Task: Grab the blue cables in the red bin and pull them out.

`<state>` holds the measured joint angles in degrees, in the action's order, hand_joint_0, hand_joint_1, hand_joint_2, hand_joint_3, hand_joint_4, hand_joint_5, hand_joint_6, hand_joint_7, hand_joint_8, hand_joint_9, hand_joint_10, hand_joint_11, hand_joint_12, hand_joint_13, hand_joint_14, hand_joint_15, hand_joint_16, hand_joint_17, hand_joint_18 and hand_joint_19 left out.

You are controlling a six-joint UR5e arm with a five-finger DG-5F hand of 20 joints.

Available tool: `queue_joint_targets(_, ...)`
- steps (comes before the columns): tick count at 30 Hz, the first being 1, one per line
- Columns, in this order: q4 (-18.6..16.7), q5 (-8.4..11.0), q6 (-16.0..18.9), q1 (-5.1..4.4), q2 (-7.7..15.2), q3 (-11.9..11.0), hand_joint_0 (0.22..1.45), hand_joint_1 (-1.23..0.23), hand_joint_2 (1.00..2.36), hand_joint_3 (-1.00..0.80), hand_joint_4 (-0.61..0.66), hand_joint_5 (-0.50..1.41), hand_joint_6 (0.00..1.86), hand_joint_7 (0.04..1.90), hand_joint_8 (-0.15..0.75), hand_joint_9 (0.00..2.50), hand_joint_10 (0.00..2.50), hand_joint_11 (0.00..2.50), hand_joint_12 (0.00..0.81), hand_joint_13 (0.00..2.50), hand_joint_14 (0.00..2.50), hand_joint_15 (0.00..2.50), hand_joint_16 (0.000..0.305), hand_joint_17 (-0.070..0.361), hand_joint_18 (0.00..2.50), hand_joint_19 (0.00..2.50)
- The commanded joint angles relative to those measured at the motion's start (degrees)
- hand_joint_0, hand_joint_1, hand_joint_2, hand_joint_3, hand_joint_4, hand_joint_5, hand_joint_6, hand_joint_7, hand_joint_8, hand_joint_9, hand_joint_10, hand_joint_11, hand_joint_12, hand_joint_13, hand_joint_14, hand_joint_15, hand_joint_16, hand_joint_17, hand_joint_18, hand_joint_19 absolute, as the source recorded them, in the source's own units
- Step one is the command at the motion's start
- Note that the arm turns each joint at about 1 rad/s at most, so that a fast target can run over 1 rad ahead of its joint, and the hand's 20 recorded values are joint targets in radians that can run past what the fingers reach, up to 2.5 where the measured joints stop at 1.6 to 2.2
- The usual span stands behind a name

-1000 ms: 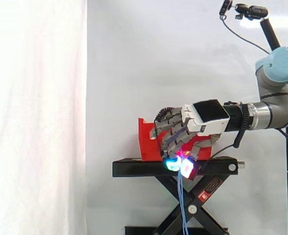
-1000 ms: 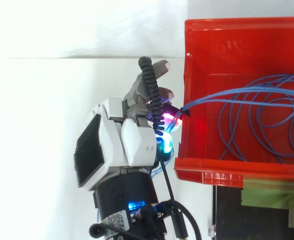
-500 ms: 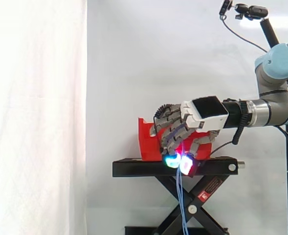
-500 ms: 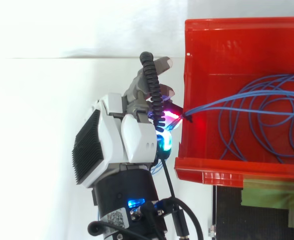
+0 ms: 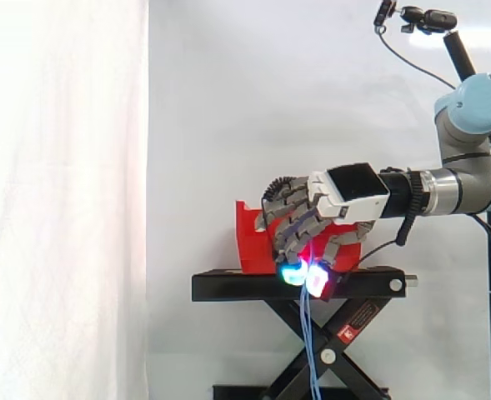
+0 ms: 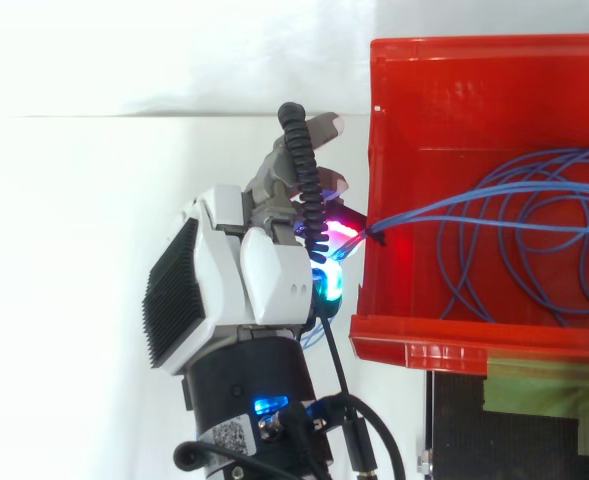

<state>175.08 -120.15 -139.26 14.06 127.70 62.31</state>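
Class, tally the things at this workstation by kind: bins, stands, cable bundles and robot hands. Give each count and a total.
red bin: 1
black stand: 1
blue cables, counted as one bundle: 1
hand: 1
Total: 4

1. One red bin (image 6: 454, 90).
2. Blue cables (image 6: 504, 190): several tangled loops in the bin, with a few strands hanging below the stand. The exact number cannot be told.
3. One black stand (image 5: 237, 286).
4. One arm (image 5: 470, 117).
5. One hand (image 5: 320, 212).
6. One white curtain (image 5: 62, 200).
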Motion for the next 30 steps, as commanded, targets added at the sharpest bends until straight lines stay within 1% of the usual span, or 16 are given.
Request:
queue_joint_targets(1,0.00,0.00,0.00,0.00,0.01,0.01,0.86,-0.82,1.00,-1.00,0.05,1.11,0.53,0.87,0.210,0.98,0.02,0.67,0.328,0.68,0.02,0.43,0.041,0.093,0.55,0.54)
queue_joint_targets(4,0.35,0.00,0.18,0.09,0.01,0.01,0.86,-0.81,1.00,-1.00,0.05,1.11,0.54,0.87,0.212,0.98,0.02,0.67,0.327,0.68,0.02,0.44,0.041,0.093,0.55,0.54)
queue_joint_targets(8,3.69,0.09,3.87,0.09,0.01,0.01,0.86,-0.81,1.00,-1.00,0.05,1.10,0.56,0.86,0.214,0.98,0.02,0.67,0.328,0.68,0.02,0.43,0.041,0.093,0.55,0.54)
queue_joint_targets(9,4.66,0.18,6.15,0.09,0.01,0.01,0.86,-0.81,1.00,-1.00,0.05,1.10,0.56,0.86,0.213,0.98,0.02,0.68,0.326,0.68,0.02,0.44,0.041,0.093,0.55,0.54)
queue_joint_targets(10,6.42,0.53,10.90,0.00,-0.08,0.01,0.86,-0.81,1.00,-1.00,0.05,1.10,0.57,0.84,0.213,0.98,0.02,0.69,0.328,0.68,0.02,0.43,0.041,0.093,0.55,0.54)
queue_joint_targets(11,6.95,0.53,12.39,0.00,-0.08,0.01,0.86,-0.81,1.00,-1.00,0.05,1.10,0.57,0.85,0.211,0.98,0.02,0.67,0.327,0.68,0.02,0.43,0.041,0.092,0.55,0.55)
queue_joint_targets(12,6.95,0.53,12.39,0.00,-0.08,0.01,0.86,-0.81,1.00,-1.00,0.05,1.10,0.57,0.85,0.215,0.98,0.02,0.67,0.327,0.68,0.02,0.43,0.041,0.093,0.55,0.54)
queue_joint_targets(14,8.53,0.88,21.09,-0.09,-0.08,0.01,0.86,-0.81,1.00,-1.00,0.05,1.10,0.58,0.84,0.212,0.98,0.02,0.67,0.327,0.68,0.02,0.44,0.041,0.092,0.55,0.55)
queue_joint_targets(17,8.62,1.41,26.10,-0.18,-0.08,0.01,0.86,-0.81,1.00,-1.00,0.05,1.09,0.58,0.83,0.214,0.98,0.02,0.68,0.326,0.68,0.02,0.43,0.041,0.092,0.55,0.54)
queue_joint_targets(18,8.62,1.85,30.76,-0.35,-0.08,0.01,0.86,-0.81,1.00,-1.00,0.05,1.09,0.59,0.83,0.213,0.98,0.02,0.67,0.327,0.68,0.02,0.44,0.041,0.093,0.55,0.54)
queue_joint_targets(19,8.62,1.93,32.52,-0.44,-0.08,0.01,0.86,-0.81,1.00,-1.00,0.05,1.09,0.59,0.83,0.210,0.98,0.02,0.68,0.327,0.68,0.02,0.43,0.041,0.093,0.55,0.55)
queue_joint_targets(20,8.62,2.20,37.44,-0.70,-0.08,-0.26,0.86,-0.81,1.00,-1.00,0.05,1.09,0.59,0.84,0.210,0.98,0.02,0.67,0.326,0.68,0.02,0.44,0.041,0.092,0.55,0.55)
queue_joint_targets(21,8.62,2.37,40.25,-0.79,-0.08,-0.69,0.86,-0.81,1.00,-1.00,0.05,1.09,0.59,0.84,0.211,0.98,0.02,0.67,0.326,0.68,0.02,0.43,0.041,0.092,0.55,0.55)
queue_joint_targets(23,8.62,2.37,44.38,-1.14,-0.08,-1.40,0.86,-0.81,1.00,-1.00,0.05,1.09,0.59,0.84,0.212,0.98,0.02,0.68,0.326,0.68,0.02,0.44,0.041,0.092,0.55,0.55)
queue_joint_targets(25,8.62,2.37,47.29,-1.49,-0.08,-2.10,0.86,-0.81,1.00,-1.00,0.05,1.09,0.60,0.83,0.212,0.98,0.02,0.67,0.328,0.68,0.02,0.43,0.041,0.092,0.55,0.55)
queue_joint_targets(30,8.70,2.46,51.42,-2.20,-0.08,-2.28,0.86,-0.81,1.00,-1.00,0.05,1.09,0.60,0.83,0.214,0.98,0.02,0.67,0.327,0.68,0.02,0.44,0.041,0.092,0.55,0.55)
